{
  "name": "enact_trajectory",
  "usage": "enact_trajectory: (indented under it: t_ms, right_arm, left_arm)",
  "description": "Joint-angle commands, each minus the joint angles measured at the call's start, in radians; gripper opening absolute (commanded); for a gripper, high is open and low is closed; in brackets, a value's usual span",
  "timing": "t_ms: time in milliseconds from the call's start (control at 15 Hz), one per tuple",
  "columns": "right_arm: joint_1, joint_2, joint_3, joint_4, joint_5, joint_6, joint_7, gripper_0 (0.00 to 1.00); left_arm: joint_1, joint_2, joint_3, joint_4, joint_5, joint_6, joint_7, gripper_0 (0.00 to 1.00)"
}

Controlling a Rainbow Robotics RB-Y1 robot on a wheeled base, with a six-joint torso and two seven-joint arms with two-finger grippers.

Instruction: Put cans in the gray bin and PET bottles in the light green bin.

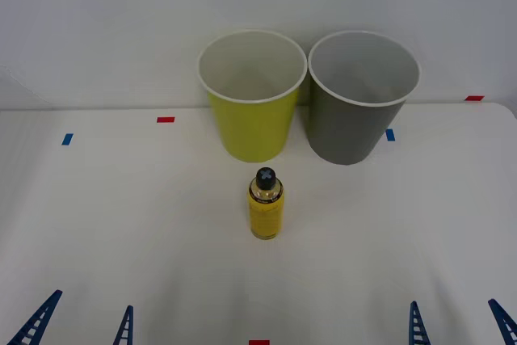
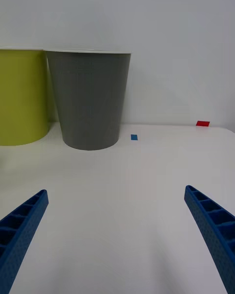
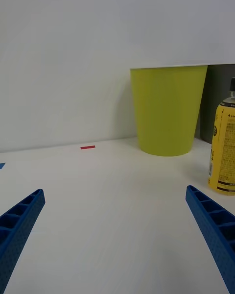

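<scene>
Sorting has not started, to judge by how things lie: the PET bottle (image 1: pixel 265 204) stands alone on the white worktop (image 1: pixel 121 232), nothing is gripped, and both bins look bare inside as far as the front view reaches. The bottle is the landmark here. It stands upright on its base, its long axis vertical and its black cap (image 1: pixel 266 174) pointing straight up, yellow label around the body. Just beyond it, on the side away from the robot, stands the light green bin (image 1: pixel 252 98), near but not touching; the gray bin (image 1: pixel 361 98) stands beside that one, beyond the bottle and toward the robot's right, the two bins close to each other. The left claw (image 1: pixel 79 321) waits at the worktop's near edge, well to the left of the bottle, its blue ribbed fingers spread wide with nothing between them; the right claw (image 1: pixel 459 322) waits likewise well to the bottle's right, also spread and empty. The step in hand is the approach to the bottle. The next move probably calls for one claw to travel in to the bottle, close on its body from the sides while it stays upright, then lift it above the white rim of the light green bin and release it there.
</scene>
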Motion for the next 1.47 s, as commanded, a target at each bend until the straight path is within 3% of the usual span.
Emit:
enact_trajectory:
  t_ms: [67,1467]
  right_arm:
    - [0.0,0.0,0.0,0.0,0.0,0.0,0.0,0.97]
    - [0.0,0.0,0.0,0.0,0.0,0.0,0.0,0.97]
  left_arm:
    - [0.0,0.0,0.0,0.0,0.0,0.0,0.0,1.0]
    - [0.0,0.0,0.0,0.0,0.0,0.0,0.0,1.0]
